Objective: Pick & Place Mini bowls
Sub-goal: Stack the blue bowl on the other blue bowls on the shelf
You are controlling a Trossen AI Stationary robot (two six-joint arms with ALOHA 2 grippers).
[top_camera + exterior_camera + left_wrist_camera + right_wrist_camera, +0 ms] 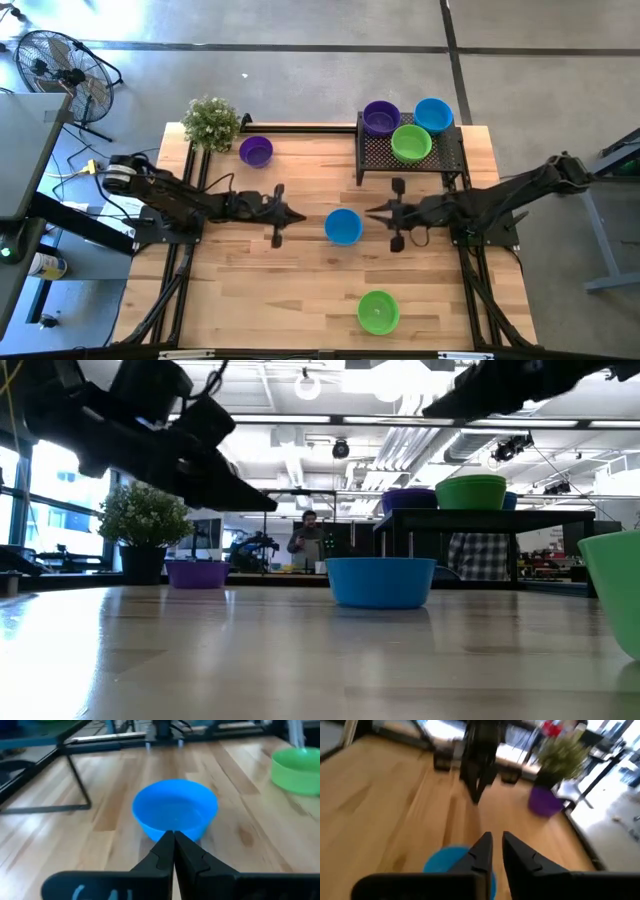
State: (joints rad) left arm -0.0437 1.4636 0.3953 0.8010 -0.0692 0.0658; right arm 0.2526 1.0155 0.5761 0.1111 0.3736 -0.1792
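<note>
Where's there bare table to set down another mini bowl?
Free: the near left quarter, between the left gripper and the green bowl, and the strip between the purple bowl and the mesh tray. Crowded: the tray with three bowls, and the middle, where the blue bowl sits between the left and right gripper.

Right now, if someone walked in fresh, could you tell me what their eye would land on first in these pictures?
Probably the blue bowl alone at the middle of the table, with the left gripper and right gripper pointing at it from either side, neither touching it. Next, the black mesh tray at the far right, holding a purple bowl, a green bowl and another blue one. A potted plant stands at the far left corner.
</note>
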